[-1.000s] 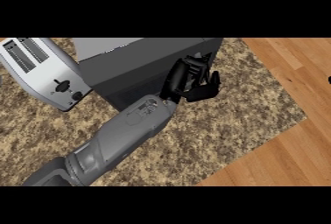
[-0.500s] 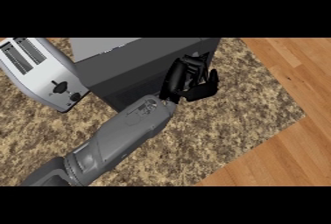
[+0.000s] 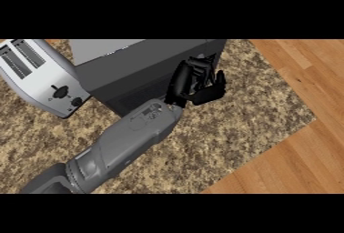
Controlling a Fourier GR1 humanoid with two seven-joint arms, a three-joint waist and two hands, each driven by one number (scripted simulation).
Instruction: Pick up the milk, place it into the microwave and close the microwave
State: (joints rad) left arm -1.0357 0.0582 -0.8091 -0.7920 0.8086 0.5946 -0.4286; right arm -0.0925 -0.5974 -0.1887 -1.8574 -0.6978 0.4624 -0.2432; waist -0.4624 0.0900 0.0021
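One hand [image 3: 197, 86] is showing, its grey forearm [image 3: 121, 145] coming in from 7 o'clock across the granite surface [image 3: 235, 123]; can't tell if it's left or right. Its fingers [image 3: 216, 84] are curling at the microwave's [image 3: 134, 68] 3 o'clock corner, whether round anything I can't tell. Milk isn't showing. Toaster [image 3: 40, 75] is sitting at the microwave's 9 o'clock, just beside it. Wood floor [image 3: 302, 150] is lying toward 4 o'clock.

A microwave [image 3: 134, 68] and toaster [image 3: 40, 75] crowded the counter's [image 3: 255, 118] far left, while open stone stretched to the right and in front.
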